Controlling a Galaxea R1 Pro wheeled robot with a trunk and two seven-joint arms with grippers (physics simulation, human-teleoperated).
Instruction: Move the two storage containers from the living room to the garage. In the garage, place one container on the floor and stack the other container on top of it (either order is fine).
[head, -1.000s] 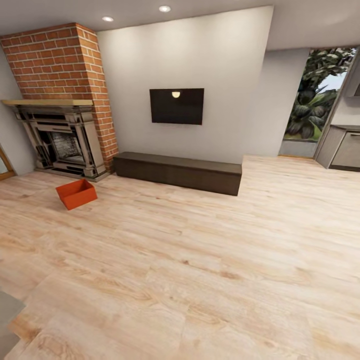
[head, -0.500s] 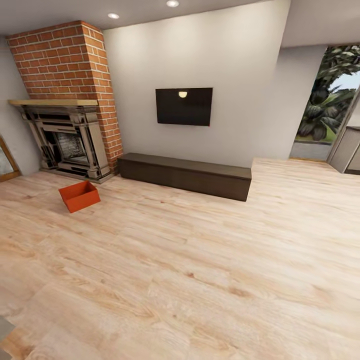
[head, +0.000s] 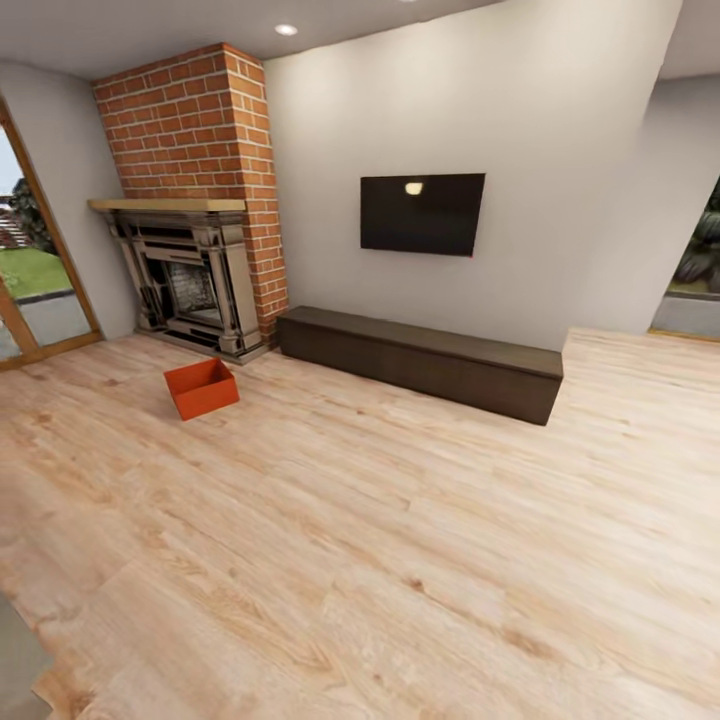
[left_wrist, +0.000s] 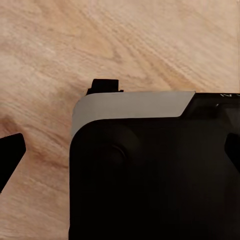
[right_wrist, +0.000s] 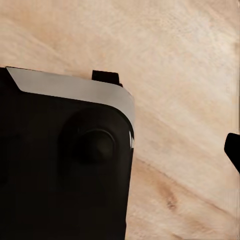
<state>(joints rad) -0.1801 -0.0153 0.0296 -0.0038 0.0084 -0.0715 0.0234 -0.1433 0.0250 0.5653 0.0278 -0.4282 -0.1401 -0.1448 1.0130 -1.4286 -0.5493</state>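
Note:
One storage container (head: 202, 388), an orange-red open-top bin, sits on the living room's light wood floor (head: 400, 560) in front of the brick fireplace (head: 190, 285), far ahead and to the left in the head view. My left gripper (left_wrist: 120, 155) is open, its dark fingertips (left_wrist: 10, 156) at the frame's two edges over the wood planks and my own black and grey body (left_wrist: 150, 170). My right gripper (right_wrist: 120, 150) also looks open, with one fingertip (right_wrist: 233, 150) at the frame's edge. Neither gripper holds anything. The garage is out of view.
A long dark low cabinet (head: 420, 360) runs along the white wall under a black TV (head: 422, 213). A glass door (head: 30, 280) stands at the left and a window opening (head: 695, 285) at the far right. A grey patch (head: 15, 640) lies at the bottom-left corner.
The whole head view has slid to the right, so the camera turned left and the glass door at the left came into view. The container keeps its spot by the fireplace.

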